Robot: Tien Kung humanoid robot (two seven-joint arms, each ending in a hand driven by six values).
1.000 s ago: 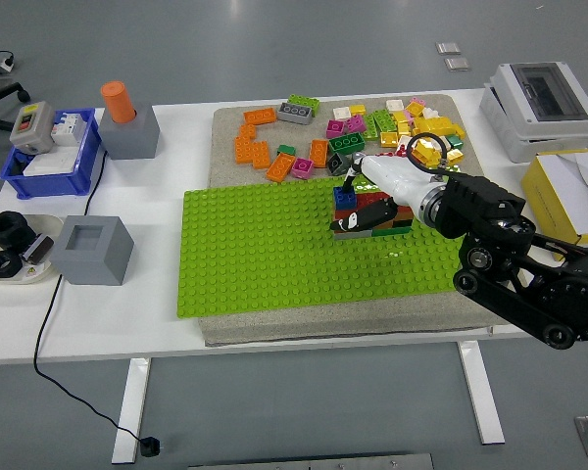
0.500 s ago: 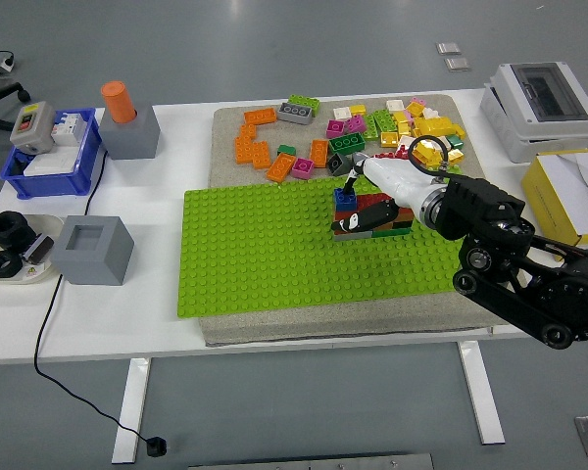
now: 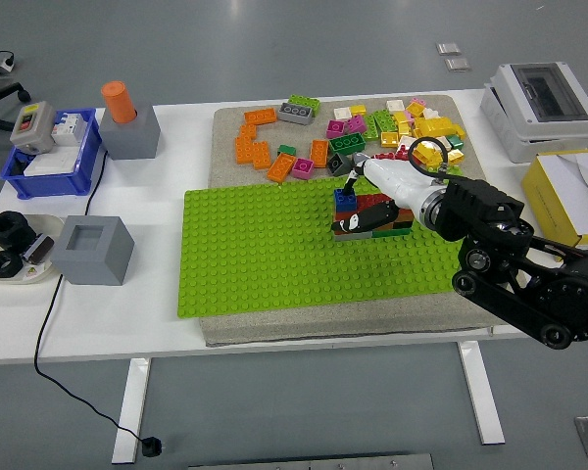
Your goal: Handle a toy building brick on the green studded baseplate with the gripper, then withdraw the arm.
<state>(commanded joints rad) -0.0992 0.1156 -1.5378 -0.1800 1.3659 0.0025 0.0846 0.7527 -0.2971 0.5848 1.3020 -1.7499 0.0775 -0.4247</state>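
Right hand at the brick stack on the baseplate, placement stage

White table (image 3: 274, 328): laid with a grey mat bearing the green studded baseplate (image 3: 265, 250), loose bricks (image 3: 274, 157) scattered beyond it; right hand (image 3: 365, 201): reached in from the right, fingers curled about a small stack near the plate's far right part, apparently with one fingertip pressing down on the blue brick (image 3: 345, 199) seated at the stack's left end, though contact is partly hidden; since a second ago the hand is seen shifted only slightly, so pressing is judged nearly complete and withdrawal not yet begun; left hand out of view
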